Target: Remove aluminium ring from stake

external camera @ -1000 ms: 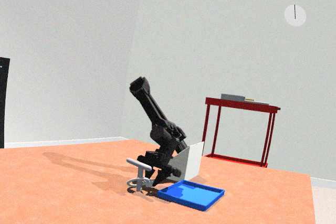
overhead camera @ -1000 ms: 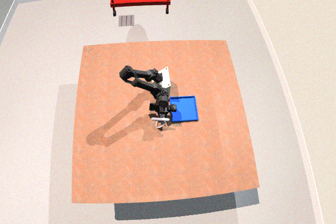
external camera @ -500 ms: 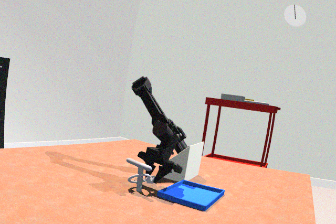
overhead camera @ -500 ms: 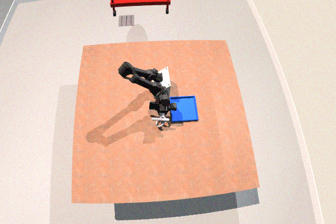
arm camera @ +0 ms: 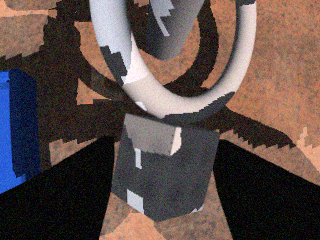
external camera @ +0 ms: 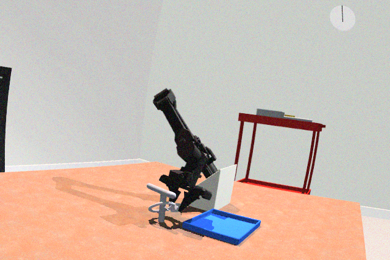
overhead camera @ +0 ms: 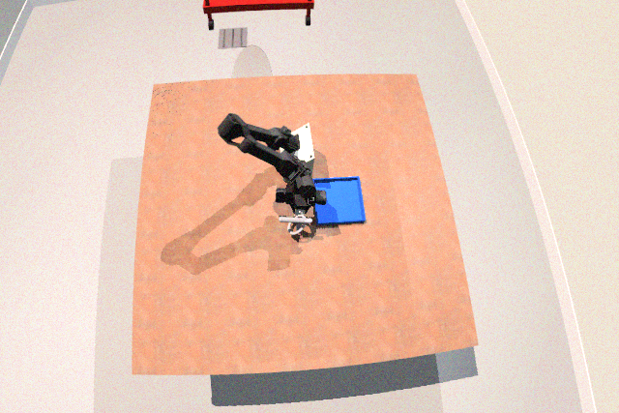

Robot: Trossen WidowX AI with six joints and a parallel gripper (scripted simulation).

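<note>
Aluminium ring around stake, tab in pincer.

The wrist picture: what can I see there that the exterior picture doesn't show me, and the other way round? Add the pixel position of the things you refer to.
Only the wrist picture shows the dark broad face of the ring's tab [arm camera: 165, 175] close up, between the black fingers.

Only the exterior picture shows the stake's cross-bar [external camera: 160, 190], the red cart [external camera: 280, 122] and the round clock [external camera: 342, 17].

Both show the ring [external camera: 151, 209] [arm camera: 247, 55] around the stake's post [external camera: 162, 211] [arm camera: 172, 40], and the blue tray [external camera: 234, 225] [arm camera: 22, 125].
</note>
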